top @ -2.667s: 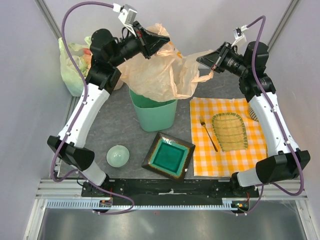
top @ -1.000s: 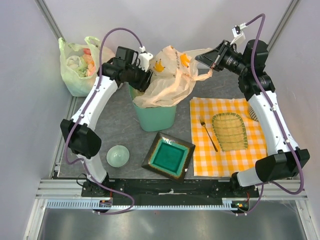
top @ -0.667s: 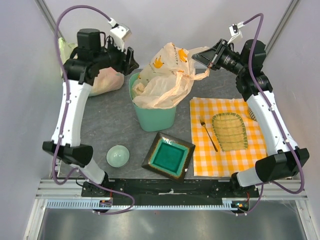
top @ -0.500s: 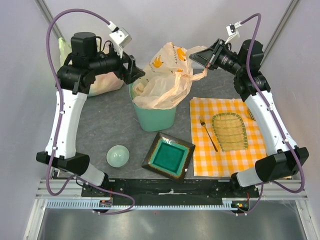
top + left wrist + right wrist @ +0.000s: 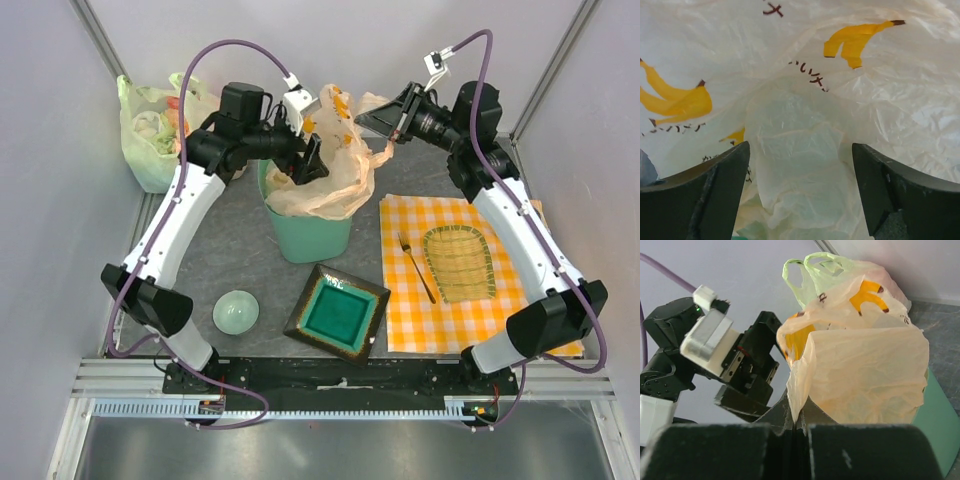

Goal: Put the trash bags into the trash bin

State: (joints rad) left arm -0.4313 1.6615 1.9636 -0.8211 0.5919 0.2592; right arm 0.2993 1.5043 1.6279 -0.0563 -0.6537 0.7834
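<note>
Peach bag hangs pinched in right claw, facing spread left claw.

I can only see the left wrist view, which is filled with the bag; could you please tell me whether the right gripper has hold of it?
Observer: Yes, the right gripper is shut on an edge of the bag, off the bin's far right corner.
Operator: Thank you. Is the bag inside the bin?
Observer: Partly; its lower part sits in the bin, and the rest bulges above the rim.
Operator: And where is my gripper in relation to the bin?
Observer: The left gripper is at the bag's mouth, above the middle of the bin.
</note>
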